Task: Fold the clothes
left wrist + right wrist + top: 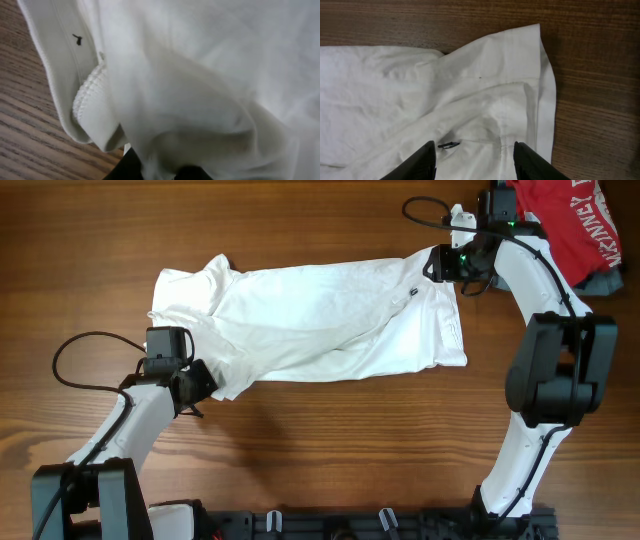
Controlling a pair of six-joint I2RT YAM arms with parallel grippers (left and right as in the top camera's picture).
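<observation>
Because the folding needs a flat, open surface, the wooden bench [330, 440] carries the white T-shirt [310, 320] spread out lengthwise between the two tools, one edge already doubled over so that a long crease runs across its middle. At one end the left tool [198, 380] sits at the corner of the shirt nearest it, and its wrist view is filled with bunched cloth lying right over its tips, a ribbed edge [90, 92] hanging to one side; that looks like a pinch being taken on this corner so it can be lifted across, but the cloth hides the tips and I cannot tell whether they are clamped on it or only closing. At the other end the right tool [475, 157] hovers over the shirt with its two fingers [422, 162] apart and nothing between them, a hemmed corner [532, 55] lying just ahead, probably waiting to take the matching corner. Beyond the right tool, off the shirt, lies a red garment [570, 225]; its white letters are only partly readable. No lettering shows on the shirt from this side.
</observation>
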